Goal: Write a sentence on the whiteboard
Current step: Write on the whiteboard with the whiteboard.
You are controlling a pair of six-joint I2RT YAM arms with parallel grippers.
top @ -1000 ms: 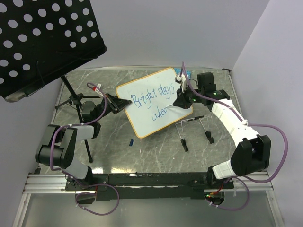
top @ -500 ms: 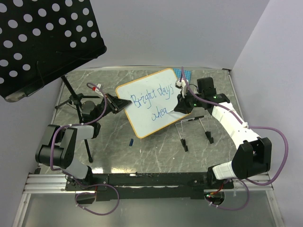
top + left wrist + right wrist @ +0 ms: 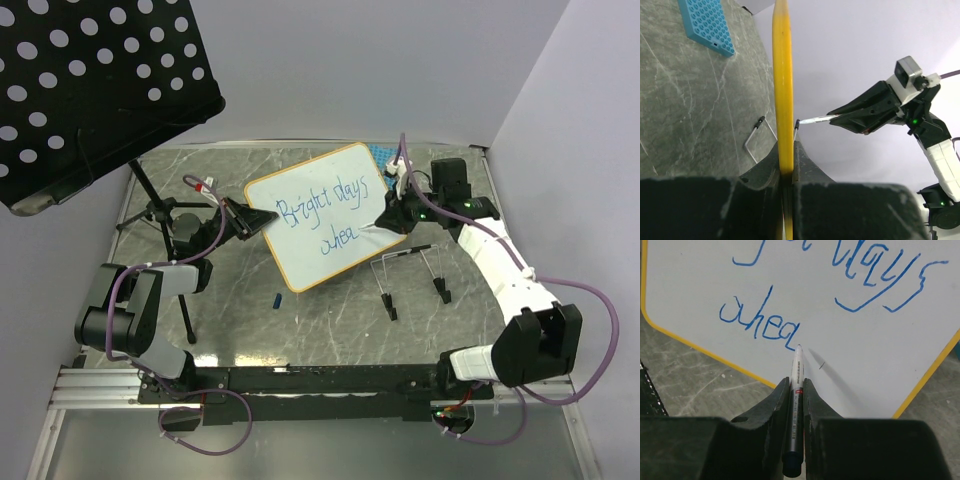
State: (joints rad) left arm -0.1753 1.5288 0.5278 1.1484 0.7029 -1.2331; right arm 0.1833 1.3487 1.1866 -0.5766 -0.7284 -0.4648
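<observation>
From above, the whiteboard [image 3: 300, 255] is held tilted over the marble tabletop [image 3: 330, 330], its left edge clamped in the left hand [image 3: 247, 220]. The left wrist view shows that hand closed tight on the yellow rim, seen edge-on. In the right wrist view, the right hand [image 3: 796, 385] grips a marker [image 3: 797, 365], its tip close to the whiteboard just after "ahea" in the sentence [image 3: 760, 327].

Overhead view, two close wrist views (left seemingly edge-on); common whiteboard [image 3: 295, 257]

A black perforated music stand [image 3: 100, 90] rises at the left of the marbled surface [image 3: 330, 325]. A blue studded plate [image 3: 706, 22] lies far back. A small blue piece [image 3: 277, 298], perhaps a cap, lies nearer.
</observation>
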